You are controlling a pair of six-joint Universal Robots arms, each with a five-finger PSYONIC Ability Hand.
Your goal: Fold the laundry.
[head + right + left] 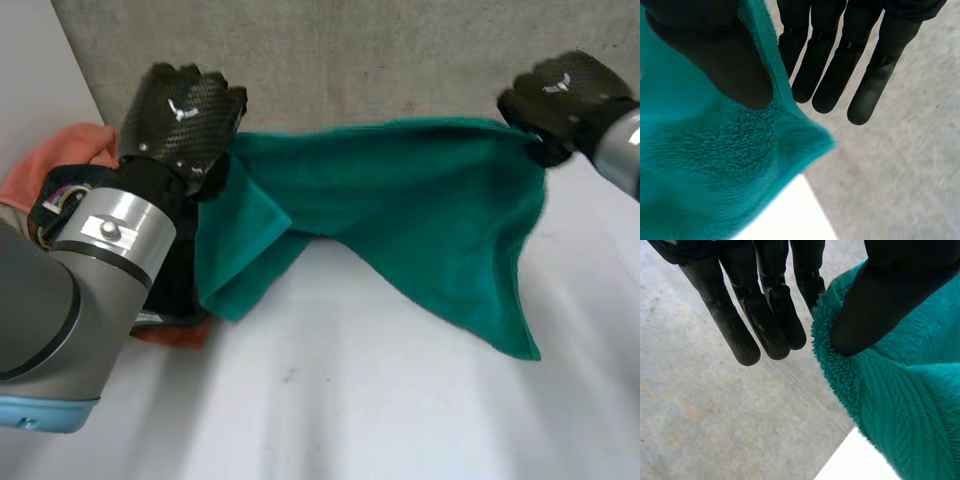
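Over the white table you have a green towel held up and stretched between both hands. Its top edge runs almost straight from one hand to the other. One end hangs down in a long point below the right hand, and the other end droops in a fold beside the big grey left arm.

Your left hand pinches one top corner of the towel. Its thumb presses the fuzzy edge against a straight finger, and the other fingers point out straight beside it.

Your right hand does the same at the other top corner. Its thumb pushes the towel onto a finger, and the rest of the fingers stay straight.

An orange cloth lies under the left arm, at the edge of the table.
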